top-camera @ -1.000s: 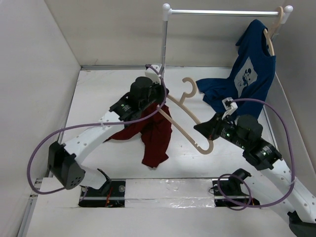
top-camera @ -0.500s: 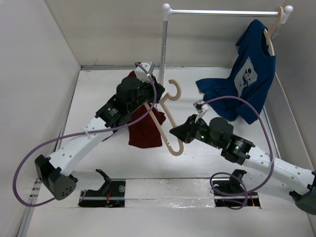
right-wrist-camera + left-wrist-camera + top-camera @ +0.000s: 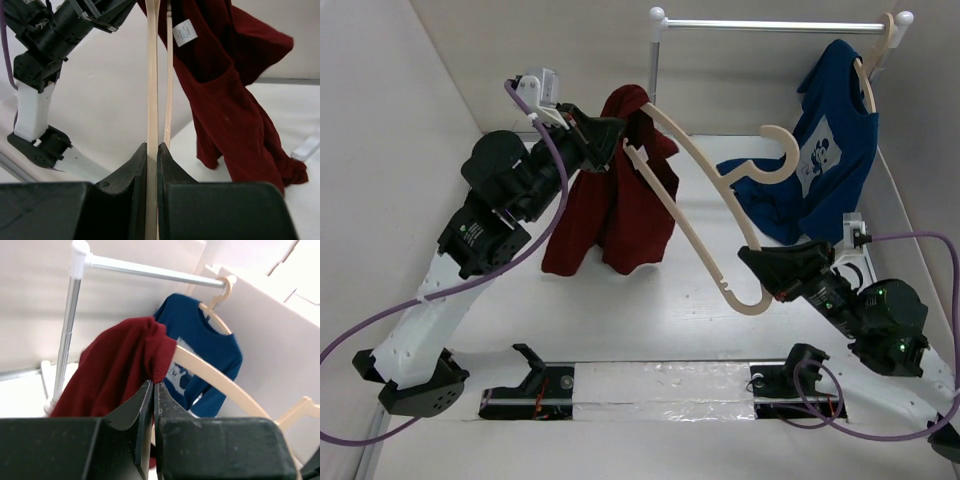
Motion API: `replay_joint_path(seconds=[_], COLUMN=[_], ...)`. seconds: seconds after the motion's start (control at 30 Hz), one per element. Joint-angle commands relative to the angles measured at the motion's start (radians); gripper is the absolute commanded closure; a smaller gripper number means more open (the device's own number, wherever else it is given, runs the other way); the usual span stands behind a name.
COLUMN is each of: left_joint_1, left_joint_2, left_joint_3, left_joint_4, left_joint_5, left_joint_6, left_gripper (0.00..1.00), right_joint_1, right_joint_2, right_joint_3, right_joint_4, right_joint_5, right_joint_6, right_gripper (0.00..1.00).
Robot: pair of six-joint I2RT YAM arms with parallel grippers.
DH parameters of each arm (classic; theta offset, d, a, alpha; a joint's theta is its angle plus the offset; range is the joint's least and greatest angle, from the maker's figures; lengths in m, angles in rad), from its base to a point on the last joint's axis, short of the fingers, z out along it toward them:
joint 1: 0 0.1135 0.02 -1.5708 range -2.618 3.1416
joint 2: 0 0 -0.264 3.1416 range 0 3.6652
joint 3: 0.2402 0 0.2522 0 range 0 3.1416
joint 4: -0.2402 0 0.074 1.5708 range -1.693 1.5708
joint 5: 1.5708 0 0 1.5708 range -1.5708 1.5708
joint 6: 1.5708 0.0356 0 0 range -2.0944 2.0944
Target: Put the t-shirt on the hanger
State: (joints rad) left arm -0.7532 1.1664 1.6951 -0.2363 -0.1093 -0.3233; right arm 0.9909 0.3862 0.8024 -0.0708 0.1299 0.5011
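Overhead view. Your left tool (image 3: pixel 616 130) is held high above the tabletop (image 3: pixel 580 310), pressed together on a fold of the maroon t-shirt (image 3: pixel 620 205). The shirt hangs down from that pinch, and its hem looks clear of the tabletop. Your right tool (image 3: pixel 755 268) is pinched on the lower end of the pale wooden hanger (image 3: pixel 705 185). The hanger slants up and to the left, with its hook (image 3: pixel 775 160) pointing toward the blue t-shirt (image 3: pixel 830 150). Its upper shoulder end lies under the top of the maroon cloth, just beside the left tool. The blue t-shirt hangs on a second hanger (image 3: pixel 875 60) from the rail (image 3: pixel 770 25) at the back.

Left wrist view. The left tool (image 3: pixel 154 387) has its fingers closed on the edge of the t-shirt (image 3: pixel 115 365). The hanger (image 3: pixel 215 380) curves out from beneath the cloth to the right. The blue t-shirt (image 3: pixel 205 350) and the rail (image 3: pixel 150 271) are behind it.

Right wrist view. The right tool (image 3: pixel 152 150) clamps one beige bar of the hanger (image 3: pixel 152 75). The bar rises toward the t-shirt (image 3: pixel 225 100), beside the shirt's white label (image 3: pixel 183 32). Whether the hanger passes inside the collar cannot be told. The left arm (image 3: pixel 65 25) is at upper left.
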Motion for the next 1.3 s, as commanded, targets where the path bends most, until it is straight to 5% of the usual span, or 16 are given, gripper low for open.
replay_joint_path(seconds=[0.0, 0.13, 0.33, 0.6, 0.77, 0.9, 1.27], left_joint_1=[-0.005, -0.005, -0.005, -0.005, -0.005, -0.005, -0.005], left_joint_2=[0.045, 0.058, 0.039, 0.039, 0.056, 0.033, -0.065], left_joint_3=[0.047, 0.006, -0.002, 0.002, -0.072, -0.115, -0.302], left_joint_4=[-0.087, -0.081, -0.093, -0.107, -0.031, -0.017, 0.078], left_joint_5=[0.008, 0.071, 0.08, -0.003, 0.192, 0.212, 0.29], left_joint_6=[0.0, -0.019, 0.003, 0.038, -0.01, -0.014, -0.046], left_gripper=[1.0, 1.0, 1.0, 1.0, 1.0, 1.0, 1.0], right_joint_1=[0.008, 0.029, 0.052, 0.061, 0.061, 0.061, -0.055], right_joint_2=[0.098, 0.242, 0.238, 0.032, 0.198, 0.394, 0.583], right_joint_3=[-0.066, -0.106, 0.023, -0.135, -0.073, 0.026, -0.043], right_joint_4=[0.104, 0.276, 0.175, -0.074, 0.058, 0.196, 0.765], right_joint_5=[-0.082, 0.009, 0.112, -0.105, -0.035, 0.127, 0.062], right_joint_6=[0.019, 0.027, -0.052, 0.092, 0.041, -0.034, 0.002], right_gripper=[1.0, 1.0, 1.0, 1.0, 1.0, 1.0, 1.0])
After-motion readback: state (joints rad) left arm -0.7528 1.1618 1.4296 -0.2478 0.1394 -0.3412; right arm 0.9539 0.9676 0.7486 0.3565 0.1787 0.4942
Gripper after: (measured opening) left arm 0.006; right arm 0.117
